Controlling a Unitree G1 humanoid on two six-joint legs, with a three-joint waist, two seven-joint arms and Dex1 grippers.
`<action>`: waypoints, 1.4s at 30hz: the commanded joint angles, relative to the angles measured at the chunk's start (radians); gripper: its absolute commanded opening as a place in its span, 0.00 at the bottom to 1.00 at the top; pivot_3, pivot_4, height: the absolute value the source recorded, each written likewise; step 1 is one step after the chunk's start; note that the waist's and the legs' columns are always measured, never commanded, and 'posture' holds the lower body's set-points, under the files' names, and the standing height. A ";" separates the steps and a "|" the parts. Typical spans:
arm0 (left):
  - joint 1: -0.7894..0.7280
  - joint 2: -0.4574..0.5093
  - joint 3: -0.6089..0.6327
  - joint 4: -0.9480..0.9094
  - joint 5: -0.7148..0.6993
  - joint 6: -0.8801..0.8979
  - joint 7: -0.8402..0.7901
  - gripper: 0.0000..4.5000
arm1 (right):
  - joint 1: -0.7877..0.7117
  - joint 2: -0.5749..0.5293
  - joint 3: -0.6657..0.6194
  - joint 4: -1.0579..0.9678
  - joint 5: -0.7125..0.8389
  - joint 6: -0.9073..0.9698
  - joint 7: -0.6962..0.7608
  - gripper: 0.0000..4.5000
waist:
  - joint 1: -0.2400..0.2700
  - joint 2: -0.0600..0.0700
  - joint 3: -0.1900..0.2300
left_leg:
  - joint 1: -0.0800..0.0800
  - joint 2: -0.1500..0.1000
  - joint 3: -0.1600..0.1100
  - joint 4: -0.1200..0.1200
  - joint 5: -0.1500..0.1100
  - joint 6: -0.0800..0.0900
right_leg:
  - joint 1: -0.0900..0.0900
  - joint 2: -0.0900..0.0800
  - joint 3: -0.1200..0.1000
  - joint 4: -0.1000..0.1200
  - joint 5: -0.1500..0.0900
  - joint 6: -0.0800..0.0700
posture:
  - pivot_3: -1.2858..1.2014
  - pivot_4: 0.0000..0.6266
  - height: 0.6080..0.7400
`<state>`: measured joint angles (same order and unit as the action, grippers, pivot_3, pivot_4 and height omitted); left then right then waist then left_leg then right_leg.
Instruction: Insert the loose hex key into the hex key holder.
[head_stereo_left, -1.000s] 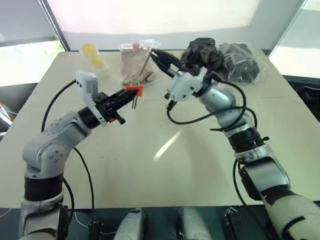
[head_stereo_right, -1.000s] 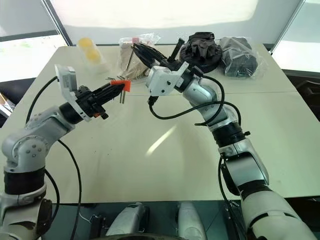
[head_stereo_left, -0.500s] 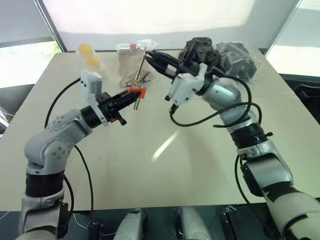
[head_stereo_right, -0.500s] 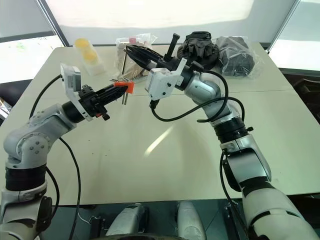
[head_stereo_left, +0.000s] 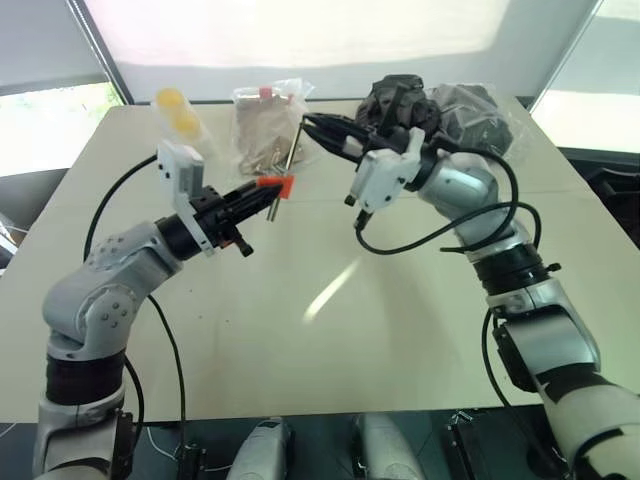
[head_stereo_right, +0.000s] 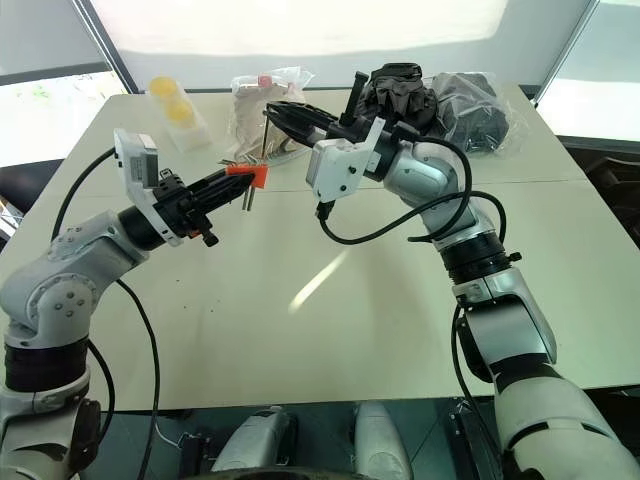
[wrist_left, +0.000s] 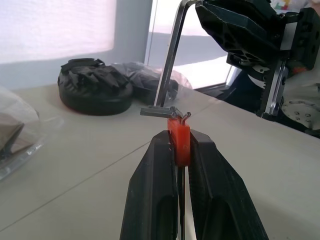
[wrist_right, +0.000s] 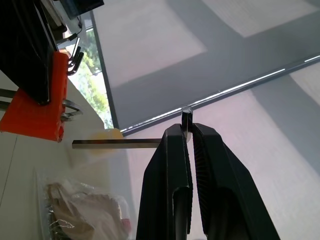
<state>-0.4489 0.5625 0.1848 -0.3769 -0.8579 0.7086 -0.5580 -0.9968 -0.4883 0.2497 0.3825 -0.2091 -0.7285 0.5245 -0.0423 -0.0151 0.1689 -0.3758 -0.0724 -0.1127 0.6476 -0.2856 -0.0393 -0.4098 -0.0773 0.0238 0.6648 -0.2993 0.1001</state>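
The left gripper (head_stereo_left: 268, 190) was clamped on the orange-red hex key holder (head_stereo_left: 276, 184), left of centre in the upper half of the left eye view, raised above the beige table (head_stereo_left: 330, 320). The right gripper (head_stereo_left: 312, 124) was clenched on the loose hex key (head_stereo_left: 294, 148) at its bend, upper centre of that view. In the right wrist view, the key's long arm (wrist_right: 117, 143) ended just beside the holder (wrist_right: 37, 102), not inserted.
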 joint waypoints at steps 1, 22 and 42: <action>0.002 0.001 0.027 -0.029 0.007 -0.031 -0.002 0.00 | -0.034 -0.011 -0.046 -0.037 0.042 -0.003 0.008 0.01 | 0.000 0.000 0.000 | 0.000 0.000 0.000 0.000 0.000 0.000 | 0.000 0.000 0.000 0.000 0.000 0.000 | 0.52 0.24 1.00; -0.024 -0.030 0.028 -0.026 -0.003 -0.030 0.019 0.00 | 0.015 0.006 -0.043 -0.119 0.068 0.063 0.055 0.01 | 0.001 0.000 0.000 | 0.000 0.000 0.000 0.000 0.000 0.000 | 0.000 0.000 0.000 0.000 0.000 0.000 | 0.52 0.24 1.00; -0.027 -0.034 0.022 -0.026 -0.005 -0.037 0.026 0.00 | 0.033 0.016 -0.038 -0.145 0.075 0.084 0.077 0.01 | 0.001 0.000 0.000 | 0.000 0.000 0.000 0.000 0.000 0.000 | 0.000 0.000 0.000 0.000 0.000 0.000 | 0.52 0.24 1.00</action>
<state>-0.4567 0.5287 0.1845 -0.3738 -0.8571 0.6908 -0.5306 -0.9552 -0.4777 0.2282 0.2795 -0.1532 -0.6388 0.6001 -0.0416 -0.0152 0.1689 -0.3758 -0.0724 -0.1127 0.6477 -0.2856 -0.0393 -0.4097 -0.0775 0.0238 0.6648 -0.2993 0.1001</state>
